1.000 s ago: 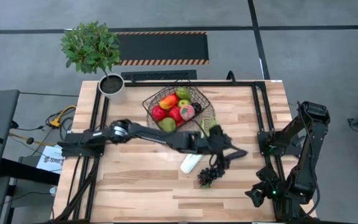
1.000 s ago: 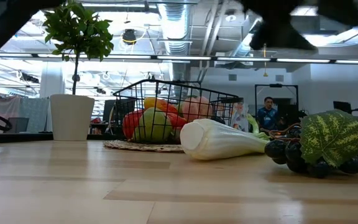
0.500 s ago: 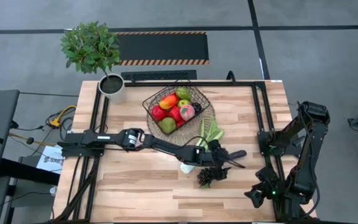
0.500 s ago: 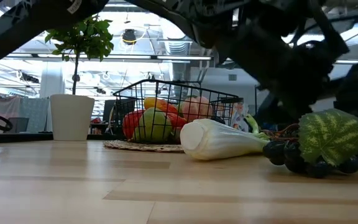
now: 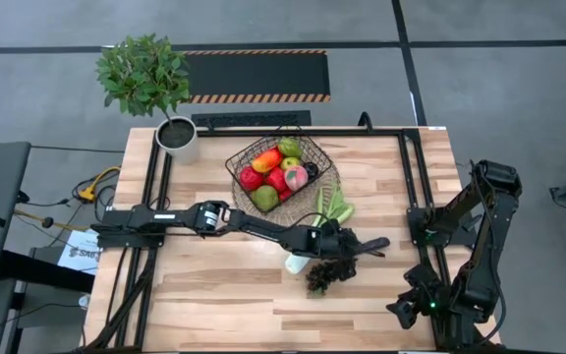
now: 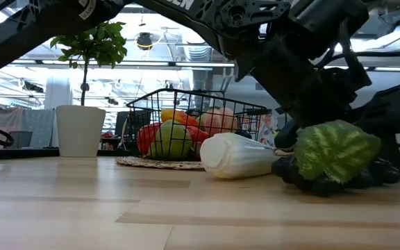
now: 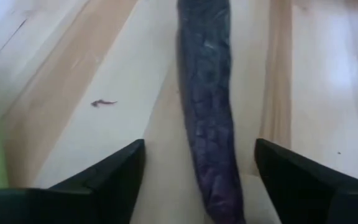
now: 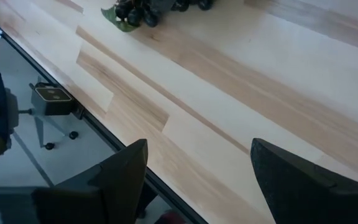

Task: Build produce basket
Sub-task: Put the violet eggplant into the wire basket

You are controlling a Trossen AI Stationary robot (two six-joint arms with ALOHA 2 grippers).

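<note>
Left claw (image 5: 347,258) reaches across the table (image 5: 224,295), fingers (image 7: 104,180) spread wide either side of a dark purple stem running lengthwise between them; whether they grip it I cannot tell. Grapes (image 5: 324,275) lie beneath it, beside the leek (image 5: 312,241), whose long axis points toward the basket (image 5: 281,169). Right claw (image 8: 197,180) waits open near the table's edge, bare wood ahead.
</note>
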